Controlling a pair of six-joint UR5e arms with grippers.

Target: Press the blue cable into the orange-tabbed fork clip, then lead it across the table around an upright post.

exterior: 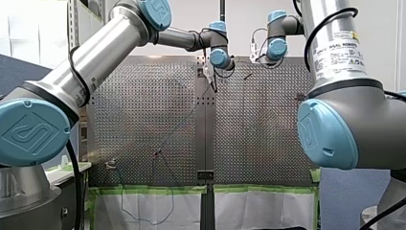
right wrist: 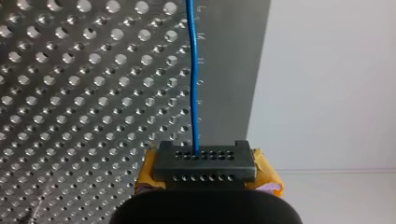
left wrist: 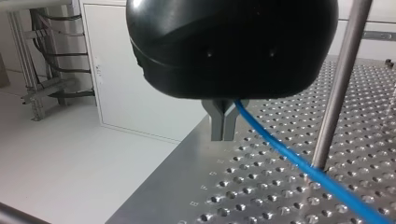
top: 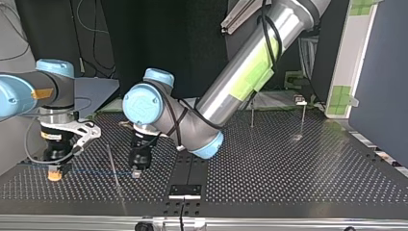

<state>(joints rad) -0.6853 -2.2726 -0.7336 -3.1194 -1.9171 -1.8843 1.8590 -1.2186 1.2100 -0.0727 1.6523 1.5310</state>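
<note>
One blue cable [left wrist: 280,150] pinched by my left gripper's [left wrist: 223,136] two metal fingers [left wrist: 216,125]; one upright post [left wrist: 337,93] seen just beside it. My right gripper holds the cable too.

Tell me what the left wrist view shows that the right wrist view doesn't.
Only the left wrist view shows an upright post standing in the perforated table close beside the blue cable, my left claw with its metal fingers shut on that cable, and a white cabinet beyond the table's edge. Only the right wrist view shows my right claw, a dark holed block with yellow pads at its sides, where the cable ends. Both show the blue cable and the perforated table.
</note>
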